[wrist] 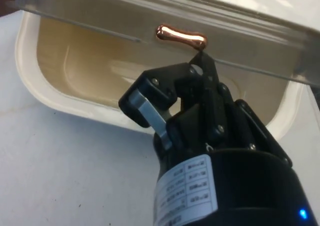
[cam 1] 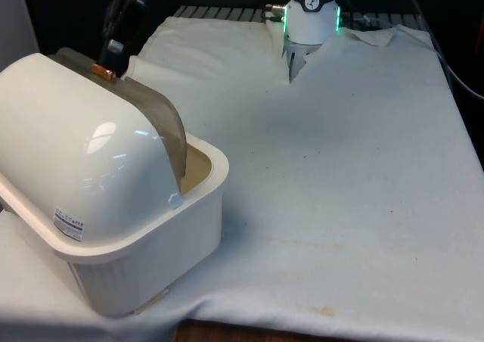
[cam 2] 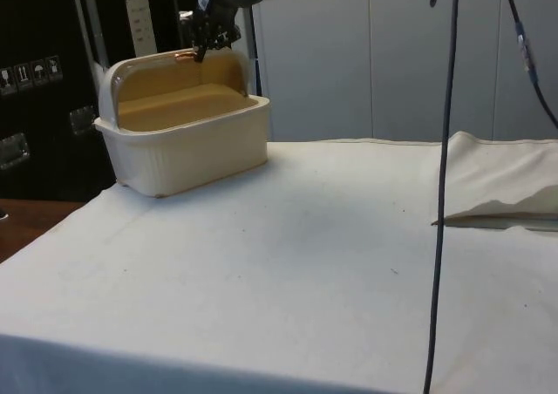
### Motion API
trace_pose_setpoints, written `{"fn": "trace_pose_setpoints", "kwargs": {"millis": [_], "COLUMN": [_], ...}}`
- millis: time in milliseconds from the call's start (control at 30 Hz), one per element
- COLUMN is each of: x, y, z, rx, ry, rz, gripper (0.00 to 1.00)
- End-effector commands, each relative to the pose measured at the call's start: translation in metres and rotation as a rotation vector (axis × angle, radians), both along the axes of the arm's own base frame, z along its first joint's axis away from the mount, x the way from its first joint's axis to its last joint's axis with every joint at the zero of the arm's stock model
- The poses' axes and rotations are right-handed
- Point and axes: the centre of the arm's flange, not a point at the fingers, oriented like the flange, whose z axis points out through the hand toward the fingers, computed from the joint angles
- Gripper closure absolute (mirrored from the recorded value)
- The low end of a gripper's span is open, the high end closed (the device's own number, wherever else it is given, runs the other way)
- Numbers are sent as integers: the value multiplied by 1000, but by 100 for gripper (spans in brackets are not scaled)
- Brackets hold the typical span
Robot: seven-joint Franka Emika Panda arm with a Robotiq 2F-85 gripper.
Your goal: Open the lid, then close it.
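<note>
- The black multi-fingered hand (wrist: 200, 68), fingers together beside the copper handle (wrist: 180, 35), props up the smoky translucent roll-top lid (cam 1: 162, 115).
- The cream plastic bread box (cam 2: 187, 137) therefore stands open, ready for closing.

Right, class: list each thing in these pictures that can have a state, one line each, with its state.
Bread box: upright on the white cloth, inside empty.
Lid: rolled up and back, box open.
Copper handle: at the raised lid's edge, the hand right at it.
Hand: at the handle, at the top of the box.
White cloth: spread over the table, rumpled at one end.
</note>
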Motion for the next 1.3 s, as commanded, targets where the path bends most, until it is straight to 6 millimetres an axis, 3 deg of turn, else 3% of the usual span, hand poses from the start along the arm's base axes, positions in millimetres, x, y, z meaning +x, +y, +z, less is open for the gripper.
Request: {"fn": "trace_pose_setpoints", "kwargs": {"millis": [0,267,767,933,1267], "x": [4,10,6,14,36], "y": [-2,-5,6,5,4], "z": [0,4,41,52,52], "rx": [2,-4,15,13,6], "ry": [-7,-31,-88,-118,-129], "rz": [-10,-26,-20,-28,-25], "gripper": [100,100,100,100,100]}}
